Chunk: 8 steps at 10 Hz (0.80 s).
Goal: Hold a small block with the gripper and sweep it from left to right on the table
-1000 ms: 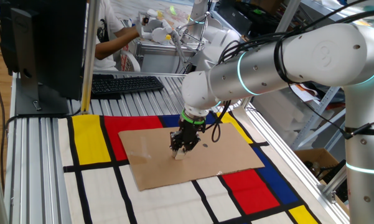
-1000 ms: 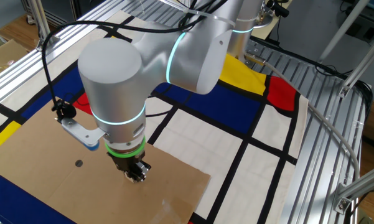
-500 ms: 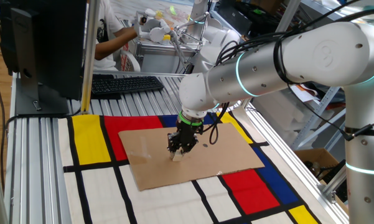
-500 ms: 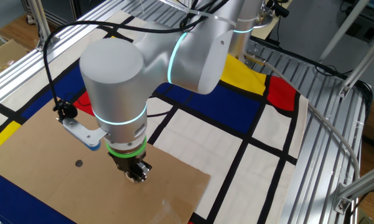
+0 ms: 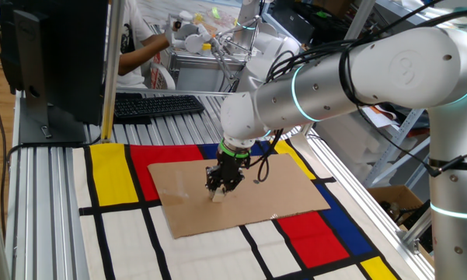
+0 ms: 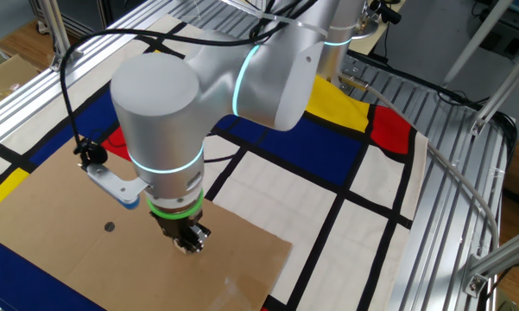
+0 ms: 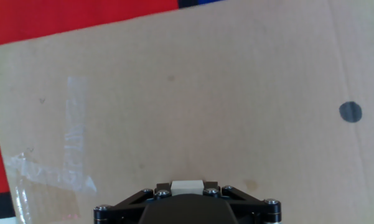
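The small block [image 5: 218, 195] is a tiny pale beige cube held between the black fingers of the gripper [image 5: 220, 189], touching the brown cardboard sheet [image 5: 280, 187] on the table. In the hand view the small block [image 7: 187, 185] shows pinched at the gripper's tip [image 7: 187, 190]. In the other fixed view the gripper [image 6: 186, 243] stands on the cardboard sheet [image 6: 60, 250] near its right edge; the block is mostly hidden there. The green ring [image 6: 174, 210] sits just above the claw.
A small dark dot mark [image 7: 350, 112] lies on the cardboard to the right, and also shows in the other fixed view [image 6: 110, 227]. Clear tape [image 7: 74, 155] is stuck at the cardboard's left. A keyboard [image 5: 151, 105], a monitor and a person stand at the table's far end.
The gripper with the small block has slid a little to the left across the cardboard in one fixed view.
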### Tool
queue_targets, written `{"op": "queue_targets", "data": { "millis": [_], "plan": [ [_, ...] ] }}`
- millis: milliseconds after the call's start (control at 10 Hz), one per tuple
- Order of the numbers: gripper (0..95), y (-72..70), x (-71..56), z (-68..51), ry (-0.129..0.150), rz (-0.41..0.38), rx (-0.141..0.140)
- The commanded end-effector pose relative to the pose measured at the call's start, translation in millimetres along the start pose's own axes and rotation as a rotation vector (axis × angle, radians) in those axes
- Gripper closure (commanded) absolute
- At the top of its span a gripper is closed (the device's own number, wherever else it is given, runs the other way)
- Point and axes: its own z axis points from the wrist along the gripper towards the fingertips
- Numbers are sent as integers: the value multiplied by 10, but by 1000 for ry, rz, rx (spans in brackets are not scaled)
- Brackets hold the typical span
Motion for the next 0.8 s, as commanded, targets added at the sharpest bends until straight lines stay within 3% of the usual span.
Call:
{"op": "queue_targets", "data": {
  "millis": [100, 800],
  "plan": [
    [950, 29, 14, 11, 0, -2, -5],
    [950, 204, 100, 10, -4, 23, -1]
  ]
}}
